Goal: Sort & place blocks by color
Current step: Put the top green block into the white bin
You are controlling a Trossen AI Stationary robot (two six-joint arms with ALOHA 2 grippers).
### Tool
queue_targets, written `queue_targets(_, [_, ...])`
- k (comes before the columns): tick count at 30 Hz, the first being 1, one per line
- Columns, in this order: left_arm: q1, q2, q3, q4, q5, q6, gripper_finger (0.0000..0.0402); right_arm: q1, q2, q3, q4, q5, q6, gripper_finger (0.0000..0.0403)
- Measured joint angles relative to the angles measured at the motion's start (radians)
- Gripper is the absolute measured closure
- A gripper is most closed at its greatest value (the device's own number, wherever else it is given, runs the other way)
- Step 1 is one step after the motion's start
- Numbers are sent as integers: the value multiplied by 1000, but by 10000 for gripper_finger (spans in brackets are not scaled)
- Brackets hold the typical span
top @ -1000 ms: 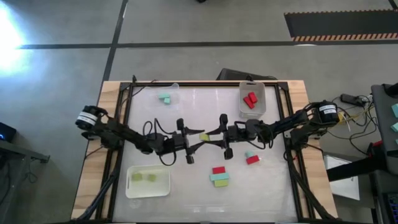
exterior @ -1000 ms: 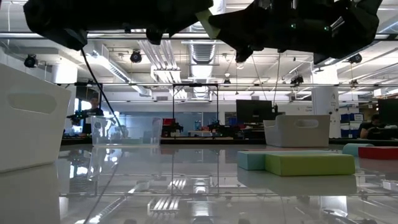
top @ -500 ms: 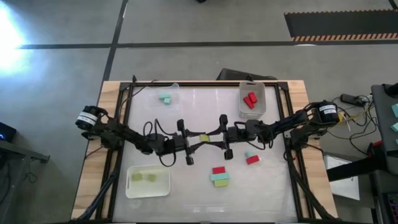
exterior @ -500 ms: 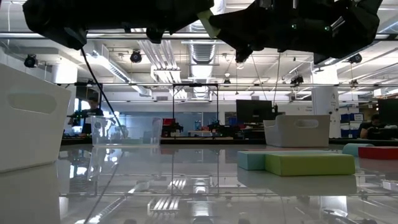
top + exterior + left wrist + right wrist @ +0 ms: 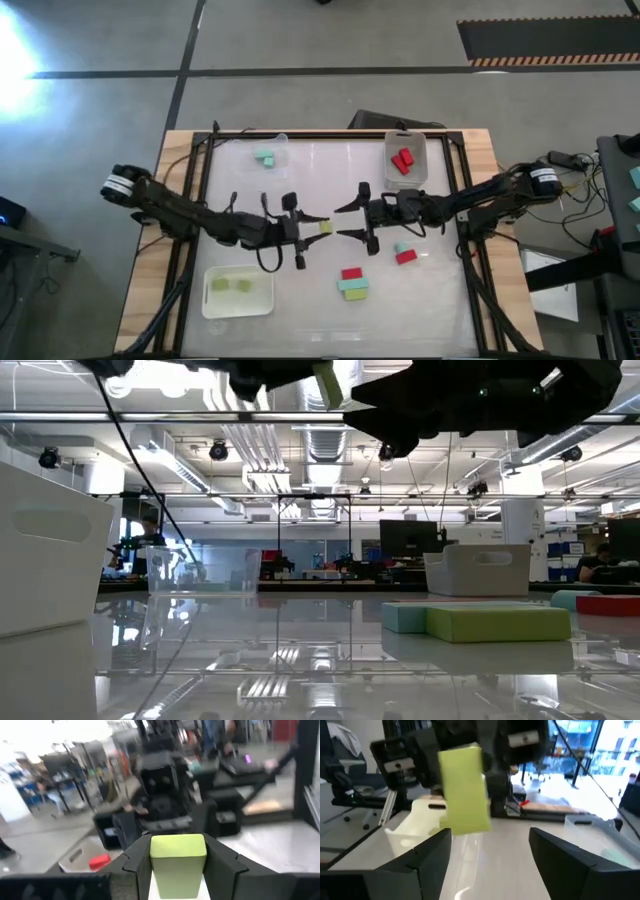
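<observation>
Mid-table, both arms reach in toward each other, raised above the surface.

Left hand [image 5: 318, 228]: closed on a yellow-green block [image 5: 325, 227]. My left wrist view shows the block [image 5: 178, 865] seated square between the two dark fingers [image 5: 134, 862], held off the table. In the low view it shows as a tilted yellow-green block [image 5: 327, 382] up near the ceiling lights.

Right hand [image 5: 347, 220]: fingers spread wide, nothing in them, tips just short of the held block. From the right wrist view the block [image 5: 464, 789] stands ahead of the open fingers [image 5: 427, 855], apart from them, gripped by the other arm.

Rest of the blocks:
- Two yellow-green ones in the white tray [image 5: 213, 303] at the near left.
- Red ones [image 5: 403, 160] in the white tray [image 5: 421, 150] at the far right.
- Two teal ones [image 5: 265, 158] in the clear tray [image 5: 284, 146] at the far left.
- Loose on the table [image 5: 300, 320], right of centre: a red block [image 5: 351, 273] touching a teal block [image 5: 352, 284] with a yellow-green one [image 5: 357, 294] against it; nearby, a small teal block [image 5: 401, 248] beside a red one [image 5: 407, 257].

Low view: the near cluster shows as a yellow-green block [image 5: 498, 623] in front of a teal one [image 5: 404, 617]. A person sits in the room beyond, far left.
</observation>
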Motion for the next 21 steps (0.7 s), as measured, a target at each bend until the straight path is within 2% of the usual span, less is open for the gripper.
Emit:
queue_targets(2, [-11, -44, 58, -225, 1, -32, 284, 0, -33, 0, -68, 2, 11, 158])
queue_targets(5, [-27, -89, 193, -651, 3, -117, 284, 0, -86, 0, -165, 25, 21, 174])
queue_targets(10, [-43, -88, 416, -1210, 58, -326, 284, 0, -151, 0, -270, 27, 18, 195])
queue_targets(12, [-43, -73, 484, -1365, 136, -450, 284, 0, -170, -1, -301, 27, 11, 202])
queue_targets(16, [-50, -29, 563, -1621, 361, -703, 284, 0, -179, -6, -331, 27, 8, 212])
queue_targets(21, [-105, 48, 561, -1844, 643, -926, 284, 0, -166, -13, -336, 27, 12, 222])
